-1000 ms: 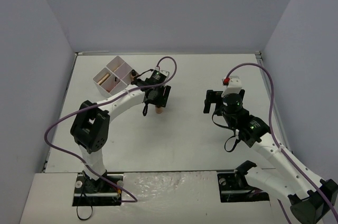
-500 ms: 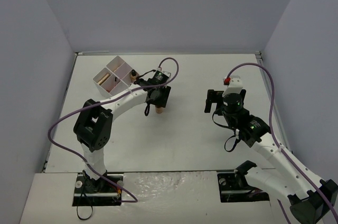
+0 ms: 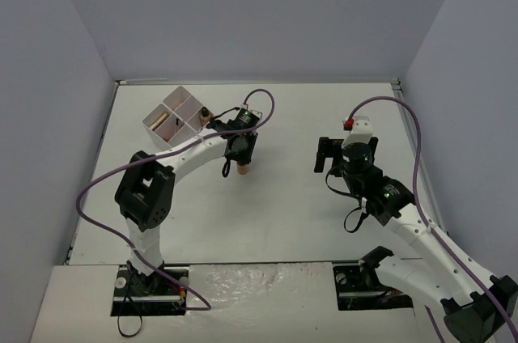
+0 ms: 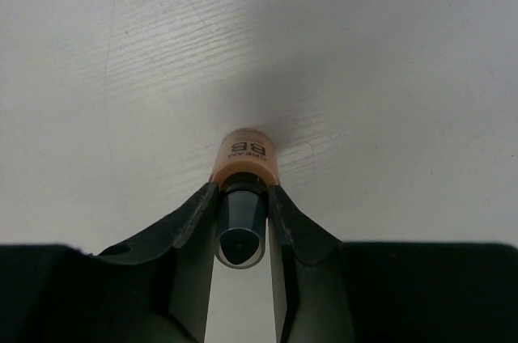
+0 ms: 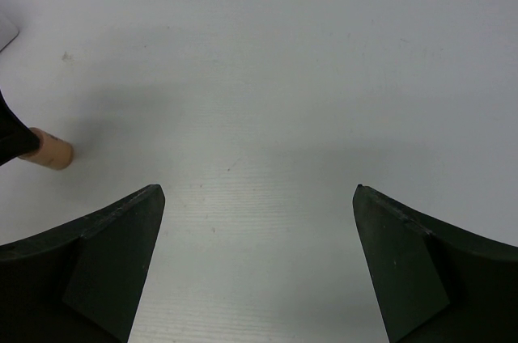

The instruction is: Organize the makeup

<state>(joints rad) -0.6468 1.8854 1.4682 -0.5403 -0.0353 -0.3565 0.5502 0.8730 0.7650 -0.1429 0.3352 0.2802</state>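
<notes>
A tan bottle (image 4: 244, 155) with a dark cap (image 4: 241, 215) points its tan end at the white table. My left gripper (image 4: 242, 191) comes down on it from above, shut on the cap, with a finger pressed to each side. From the top view the bottle (image 3: 243, 169) pokes out just below the left gripper (image 3: 241, 155), left of the table's middle. In the right wrist view the bottle's tan end (image 5: 51, 151) shows at the far left. My right gripper (image 5: 259, 197) stands wide open over bare table, holding nothing, and sits right of centre (image 3: 332, 155).
The white four-compartment box (image 3: 180, 104) stands at the back left, just beyond the left gripper. A tan item (image 3: 159, 120) lies in one compartment. A small dark-topped item (image 3: 205, 114) sits at the box's right corner. Grey walls close in the table.
The left jaws have closed in from well apart onto the bottle's cap. The left wrist has shifted slightly. The right arm has not moved.
</notes>
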